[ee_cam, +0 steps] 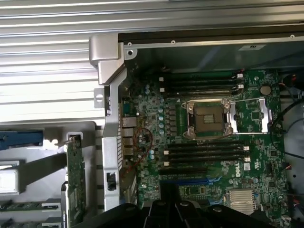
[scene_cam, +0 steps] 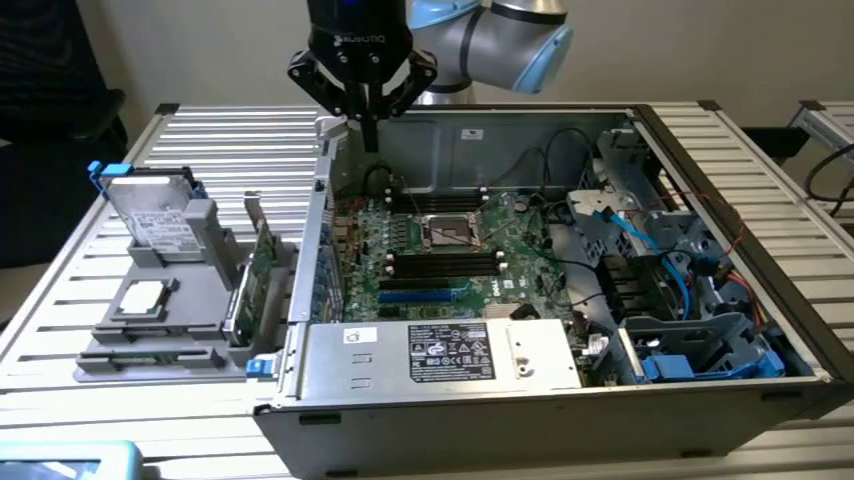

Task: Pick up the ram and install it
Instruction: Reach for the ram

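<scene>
Your claw (scene_cam: 367, 140) was closed, fingers pressed together, and I saw nothing gripped in it. In the exterior view it hung over the back corner of the open PC case (scene_cam: 534, 420), on that view's left, just above the case wall and well above the mobo (scene_cam: 527, 250). It touched nothing.

The ram (ee_cam: 21, 206) was outside the case. In the wrist view it lay flat, a narrow green strip, in the grey holder (scene_cam: 134, 360). This holder stood on the slatted table (scene_cam: 227, 150), beside the case wall. A 2nd green strip (ee_cam: 19, 222) lay parallel, just next to the ram; I could not tell if this one was also a memory stick. The claw and the ram were well apart.

In the same holder, the tall green expansion card (scene_cam: 254, 290) stood upright w/ its metal bracket, on the side nearest to the case. A hard drive (scene_cam: 158, 222) leaned at the holder's far end.

On the mobo, the CPU socket (scene_cam: 451, 232) sat about in the middle. Black memory slots lay on both sides of it: one group (scene_cam: 430, 197) toward the back wall, the other group (scene_cam: 441, 264) toward the front. A blue slot (scene_cam: 420, 296) came just after the front group. The PSU (scene_cam: 447, 352), w/ a white label, lay along the case's front edge.
</scene>
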Action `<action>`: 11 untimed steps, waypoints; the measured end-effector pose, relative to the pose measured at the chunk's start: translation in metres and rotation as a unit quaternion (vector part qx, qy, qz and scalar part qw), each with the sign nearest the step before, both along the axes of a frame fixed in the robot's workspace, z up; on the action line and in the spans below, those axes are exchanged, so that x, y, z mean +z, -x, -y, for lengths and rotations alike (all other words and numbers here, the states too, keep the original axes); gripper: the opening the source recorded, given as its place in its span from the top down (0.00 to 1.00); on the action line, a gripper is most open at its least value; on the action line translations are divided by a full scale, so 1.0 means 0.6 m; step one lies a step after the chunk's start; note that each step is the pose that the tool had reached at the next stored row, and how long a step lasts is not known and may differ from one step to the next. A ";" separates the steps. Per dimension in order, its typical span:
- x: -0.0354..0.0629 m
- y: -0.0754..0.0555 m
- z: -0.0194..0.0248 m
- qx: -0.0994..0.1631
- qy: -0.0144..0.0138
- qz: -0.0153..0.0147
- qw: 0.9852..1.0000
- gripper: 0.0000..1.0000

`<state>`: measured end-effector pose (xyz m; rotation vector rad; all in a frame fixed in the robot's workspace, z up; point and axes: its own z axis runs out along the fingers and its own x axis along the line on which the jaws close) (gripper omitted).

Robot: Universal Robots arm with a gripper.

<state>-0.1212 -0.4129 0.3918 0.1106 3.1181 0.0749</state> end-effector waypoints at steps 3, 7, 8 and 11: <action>-0.002 0.001 0.0149 0.000 0.000 0.000 1.000 0.89; -0.005 0.017 0.0193 0.000 0.000 0.000 1.000 0.89; -0.006 0.023 0.0197 0.000 0.000 0.000 1.000 0.89; -0.009 0.043 0.0204 0.000 0.000 0.000 1.000 0.89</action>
